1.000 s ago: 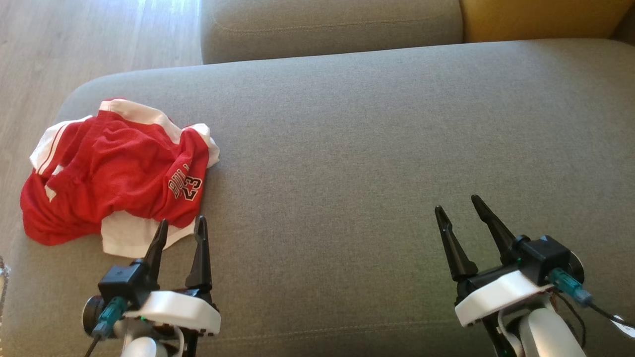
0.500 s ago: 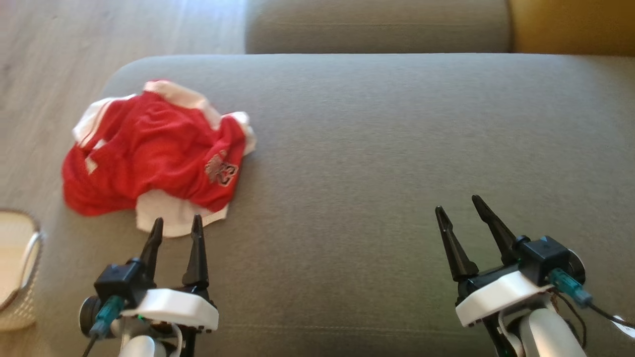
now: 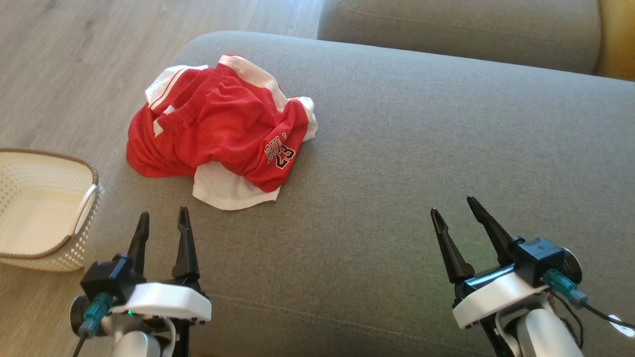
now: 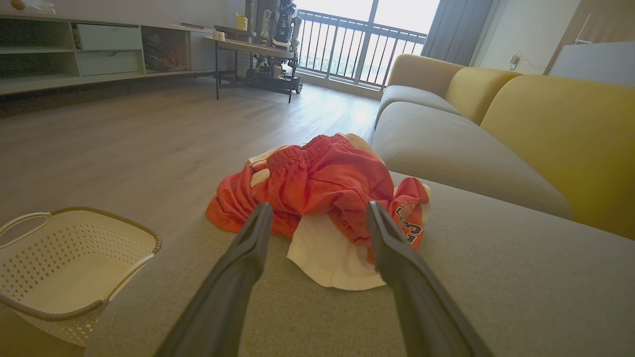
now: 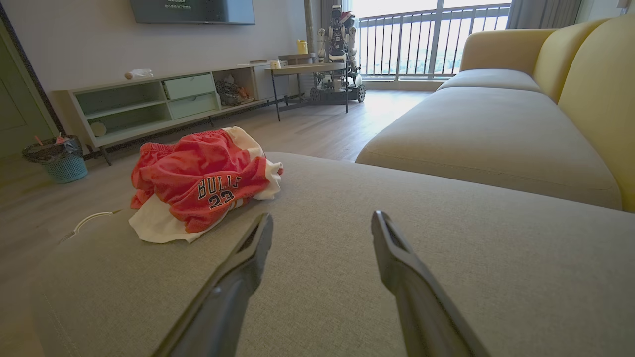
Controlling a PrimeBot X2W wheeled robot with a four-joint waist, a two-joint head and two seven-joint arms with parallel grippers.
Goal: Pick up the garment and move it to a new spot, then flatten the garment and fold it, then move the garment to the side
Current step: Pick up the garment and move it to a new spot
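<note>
Nothing done yet: the shorts [image 3: 223,129] lie crumpled and untouched.
They sit heaped at the seat's [image 3: 397,173] far left corner. My left pincer [image 3: 163,211] hovers spread over the seat just short of them, and my right pincer [image 3: 452,205] is spread over its right part. Both are empty. Pickup, flattening, folding and moving aside all remain.

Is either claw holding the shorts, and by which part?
Nothing is held. The left claw and right claw are both open and empty; the red shorts lie crumpled on the sofa, ahead of the left claw.
</note>
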